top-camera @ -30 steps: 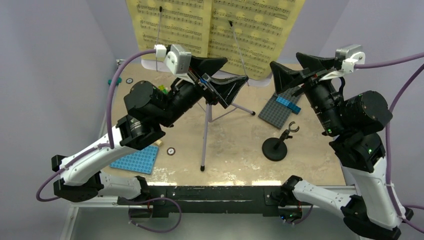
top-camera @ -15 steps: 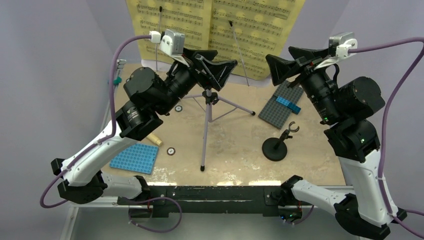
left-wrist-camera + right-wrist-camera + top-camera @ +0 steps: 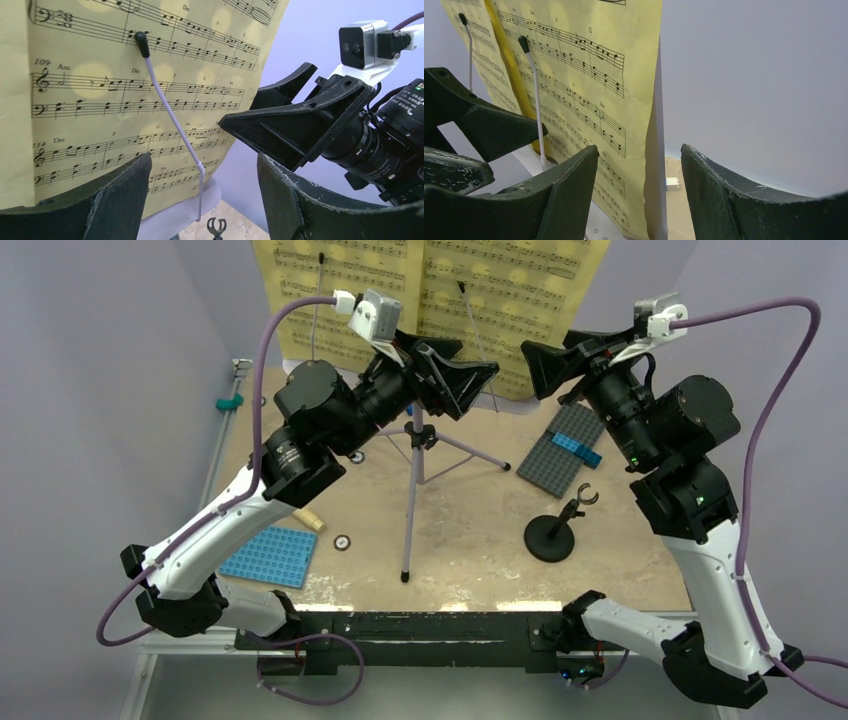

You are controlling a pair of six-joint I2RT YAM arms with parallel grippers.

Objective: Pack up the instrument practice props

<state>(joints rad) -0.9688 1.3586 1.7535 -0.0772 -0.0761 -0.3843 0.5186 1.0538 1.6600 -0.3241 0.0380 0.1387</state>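
Left gripper, jaws spread and empty, has moved toward the yellow sheet-music pages propped on the tall tripod music stand. The right gripper (likewise gaping, holding nothing) has closed in. Taking the pages seems next.

I see a table with a mottled, sandy-beige top filling the middle of the overhead view. Plain pale lilac-grey walls close it in at nine, twelve and three o'clock. A black rail runs along the table's edge at six o'clock, and a metal frame strip borders it at nine o'clock. The light is soft and even, and I see only faint shadows on the tabletop.
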